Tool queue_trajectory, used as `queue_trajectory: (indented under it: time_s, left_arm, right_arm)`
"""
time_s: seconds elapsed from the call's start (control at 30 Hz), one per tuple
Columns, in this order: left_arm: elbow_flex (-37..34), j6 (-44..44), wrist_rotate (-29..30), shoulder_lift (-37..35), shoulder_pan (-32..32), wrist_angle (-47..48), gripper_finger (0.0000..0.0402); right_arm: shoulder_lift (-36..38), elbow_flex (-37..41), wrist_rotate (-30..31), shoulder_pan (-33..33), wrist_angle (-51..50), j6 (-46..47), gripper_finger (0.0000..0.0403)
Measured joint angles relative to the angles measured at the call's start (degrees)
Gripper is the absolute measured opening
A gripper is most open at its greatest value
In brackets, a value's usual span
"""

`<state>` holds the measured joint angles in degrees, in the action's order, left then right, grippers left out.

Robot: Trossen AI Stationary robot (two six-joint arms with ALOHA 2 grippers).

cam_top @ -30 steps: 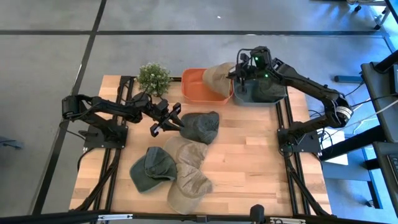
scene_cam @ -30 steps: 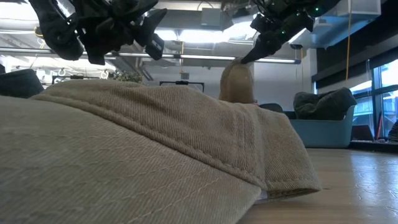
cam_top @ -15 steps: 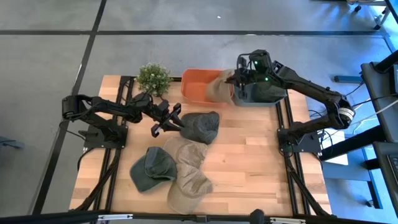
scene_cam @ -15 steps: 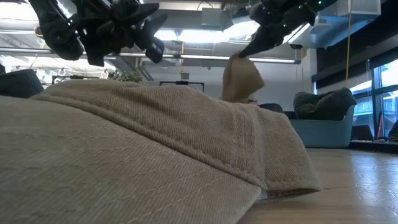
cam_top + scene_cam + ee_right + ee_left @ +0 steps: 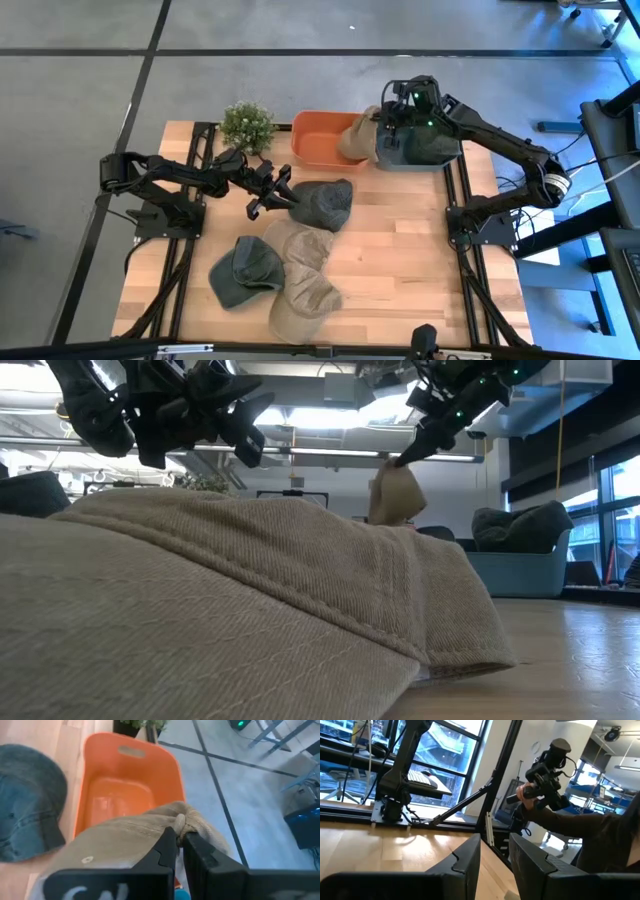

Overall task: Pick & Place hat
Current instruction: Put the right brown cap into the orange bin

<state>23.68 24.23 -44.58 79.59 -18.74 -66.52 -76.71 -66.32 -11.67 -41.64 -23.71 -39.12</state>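
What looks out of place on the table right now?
Only the tan fabric hat: pinched in the right gripper, it hangs over the orange plastic bin's edge, half out, beside the blue bin. The loose hats lie in an untidy overlapping pile. The left gripper waits open by the dark denim hat.

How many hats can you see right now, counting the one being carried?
6, though stacking may hide more: a tan hat held over the orange bin, a dark one in the grey bin, a dark one mid-table, and three clustered nearer the front.
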Motion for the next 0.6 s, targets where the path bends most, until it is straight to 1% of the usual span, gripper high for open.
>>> queue_trajectory:
  time_s: [0.27,0.4,0.6]
  left_arm:
    - [0.0,0.0,0.0,0.0,0.0,0.0,0.0100]
    - [0.0,0.0,0.0,0.0,0.0,0.0,0.0100]
    - [0.0,0.0,0.0,0.0,0.0,0.6,0.0100]
  right_arm:
    - [0.0,1.9,0.1,0.0,1.6,-0.2,0.0025]
    - [0.0,1.9,0.1,0.0,3.2,-0.1,0.0044]
    - [0.0,1.9,0.1,0.0,3.2,-0.2,0.0071]
